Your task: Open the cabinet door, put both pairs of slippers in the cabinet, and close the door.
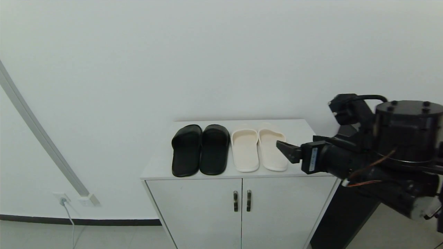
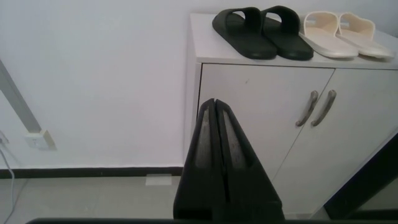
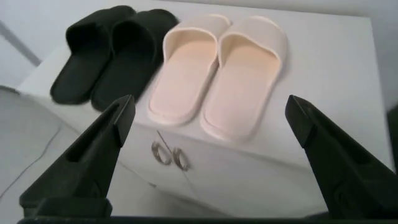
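Standing against the white wall, the white cabinet [image 1: 193, 214] has both doors shut, and both pairs of slippers lie on its top with toes toward the wall. The black slippers [image 1: 207, 152] are on the left and the cream slippers [image 1: 245, 150] just beside them on the right, the two pairs side by side near the front edge. The right gripper [image 3: 210, 106] is at the right side of the cabinet top, near the cream pair, its fingers spread wide with nothing between them. The left gripper [image 2: 214, 104] is lower, out in front of the cabinet's left side and apart from it, its fingers pressed together and holding nothing. Two dark handles [image 1: 235, 201] sit upright where the doors meet. Low on the wall to the left is a socket [image 1: 62, 200] with a cable plugged in.
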